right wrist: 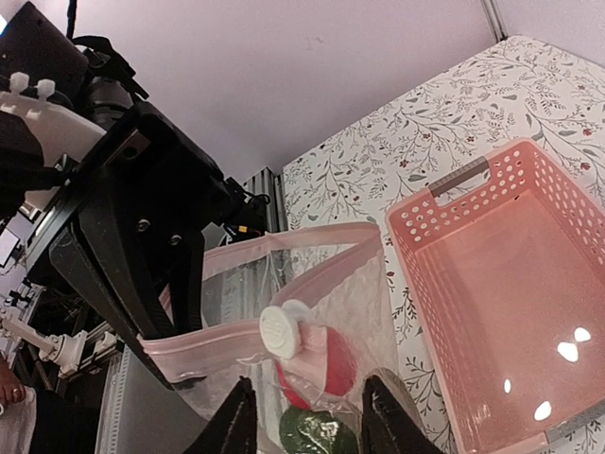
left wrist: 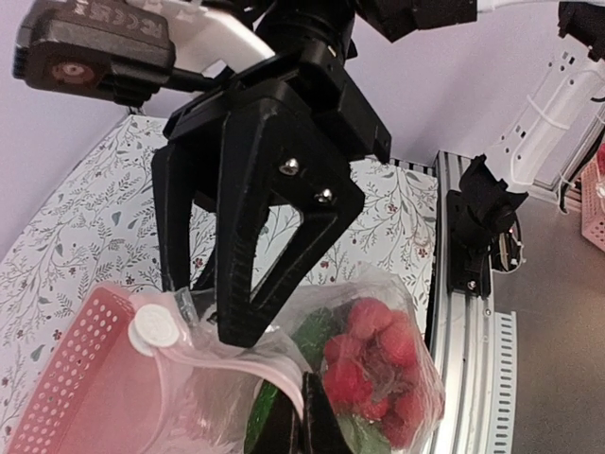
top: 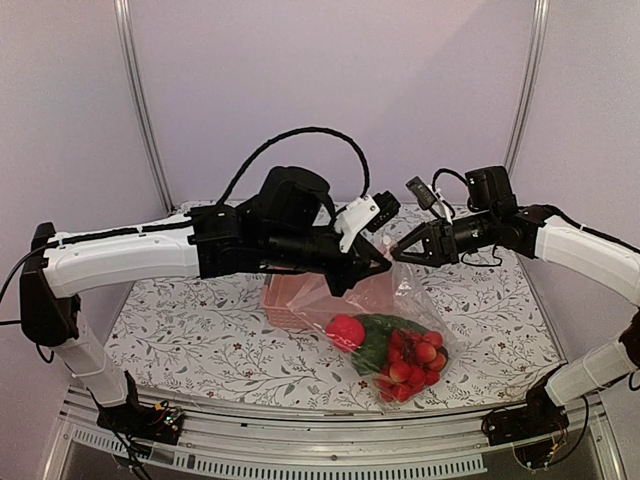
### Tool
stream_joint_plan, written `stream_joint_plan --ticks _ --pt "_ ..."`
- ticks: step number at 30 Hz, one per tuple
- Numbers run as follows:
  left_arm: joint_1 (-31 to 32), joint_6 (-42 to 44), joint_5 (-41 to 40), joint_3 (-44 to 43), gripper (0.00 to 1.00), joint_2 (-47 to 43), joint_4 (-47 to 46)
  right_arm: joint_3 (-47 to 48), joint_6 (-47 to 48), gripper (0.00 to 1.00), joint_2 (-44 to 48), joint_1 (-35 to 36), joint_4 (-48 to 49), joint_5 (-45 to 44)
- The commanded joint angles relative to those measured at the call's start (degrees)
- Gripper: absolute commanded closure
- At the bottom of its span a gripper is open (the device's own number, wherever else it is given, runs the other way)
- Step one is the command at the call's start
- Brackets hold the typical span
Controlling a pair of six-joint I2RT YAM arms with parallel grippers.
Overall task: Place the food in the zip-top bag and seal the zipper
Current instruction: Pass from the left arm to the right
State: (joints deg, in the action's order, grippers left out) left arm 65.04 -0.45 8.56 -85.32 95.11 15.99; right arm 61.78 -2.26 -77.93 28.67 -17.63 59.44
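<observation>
Surface: your table (top: 190, 330) carries a white cloth printed with grey vines, and a metal rail (top: 300, 435) runs along its near edge. Pale lilac walls (top: 330, 80) close the back and sides, with two metal poles (top: 140, 100) at the corners.

Count:
- Arms: one left arm (top: 120, 255) and one right arm (top: 590, 250).
- Containers: one clear bag (top: 400, 300) and one pink basket (top: 285, 300).
- On the bag: one white slider (right wrist: 281, 329).
- Food in the bag: one round red piece (top: 345, 330), one green pepper (top: 375, 340) and one cluster of small red fruits (top: 415, 362). The fruits overlap, so you cannot count them exactly.

Left gripper (left wrist: 299, 421): fingers clenched on the pink zipper (right wrist: 217, 345) at the bag's mouth.

Right gripper (right wrist: 307, 407): fingers partly open and closing. The slider sits just ahead of them, in line with the gap.

The two sets of fingertips are close together, nearly tip to tip. The bag hangs below them with its mouth edges apart and the food low in its bottom. You cannot confirm contact with the table. The basket stands on the table below the left fingers, behind the bag.
</observation>
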Motion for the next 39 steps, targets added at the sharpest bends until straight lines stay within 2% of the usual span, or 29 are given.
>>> stream_joint_plan --ticks 1,3,7,13,15,18,21,28,31,36,39 --pt "-1.12 0.36 0.46 1.42 1.00 -2.06 0.36 0.32 -0.47 0.74 -0.64 1.11 1.96 4.19" --pt "-1.19 0.36 0.17 1.67 1.00 -2.10 0.44 0.30 -0.61 0.89 -0.68 1.13 1.98 4.13" --pt "-1.26 0.36 -0.66 2.59 1.00 -2.49 0.53 0.48 -0.93 1.00 0.28 1.13 1.06 0.91" --pt "-1.84 -1.08 -8.16 3.32 0.98 -3.46 2.35 2.23 -0.46 1.00 3.31 1.13 -3.02 -3.14" --pt "-2.26 -2.13 -12.62 3.32 0.92 -3.97 2.98 2.97 -0.42 1.00 5.13 1.13 -5.01 -4.31" --pt "-2.89 -3.69 -15.46 3.17 0.72 -4.63 3.11 4.29 0.38 1.00 7.47 1.13 -8.63 -6.26" --pt "-3.03 -2.98 -13.25 1.46 0.56 -4.64 2.72 5.98 1.87 1.00 9.22 1.20 -12.78 -7.87" --pt "-3.07 -1.46 -6.83 -2.56 0.30 -3.00 -4.84 8.36 6.35 1.00 9.63 2.32 -19.16 -9.34" --pt "-3.69 -0.57 -0.50 -3.56 0.29 -1.24 -7.18 8.06 7.45 1.00 9.48 2.85 -20.95 -9.72" --pt "-3.79 1.87 8.52 -8.76 0.30 4.07 -4.10 7.22 7.88 1.00 10.16 3.06 -21.00 -11.52" --pt "-3.95 1.28 11.95 -12.45 0.27 7.17 -1.36 7.73 7.89 1.00 10.34 3.06 -21.15 -12.85"
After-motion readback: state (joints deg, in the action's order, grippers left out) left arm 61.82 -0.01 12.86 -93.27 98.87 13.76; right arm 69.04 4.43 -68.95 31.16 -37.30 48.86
